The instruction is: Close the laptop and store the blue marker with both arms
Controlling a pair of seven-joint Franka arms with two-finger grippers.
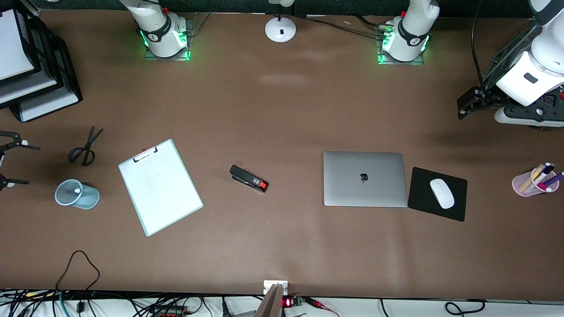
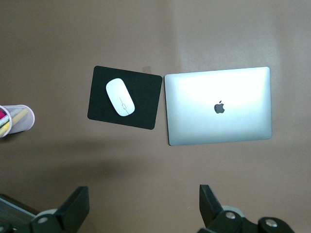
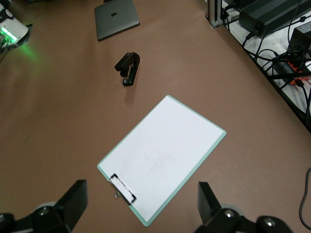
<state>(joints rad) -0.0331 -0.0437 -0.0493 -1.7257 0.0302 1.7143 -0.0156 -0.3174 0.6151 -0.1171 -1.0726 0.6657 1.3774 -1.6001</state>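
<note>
We are looking at the laptop (image 1: 365, 178) lying flat with its lid down, logo up, in the middle band of the front view toward the left arm's end of the table, its edge just beside the black mouse pad (image 1: 437, 193) with the white mouse (image 1: 442, 193) on it. So the closing half is looking done to us.

The blue marker is the harder call. We are not making out a blue barrel anywhere, but a small white tip (image 1: 77, 190) is showing inside the pale mesh cup (image 1: 77, 194) at the right arm's end, and we are guessing that is its white end.

The right gripper (image 3: 142, 211) is hanging over the table edge by that cup and the scissors (image 1: 84, 147), fingers spread wide with nothing between them. The left gripper (image 2: 141, 209) is waiting over bare table near the pink pen holder (image 1: 534, 181), fingers likewise wide apart and empty.

To finish well, we are thinking the right arm should be lifting straight up, keeping those spread fingers clear of the cup rim so the light mesh is not tipping, and checking that the marker is sitting fully inside
</note>
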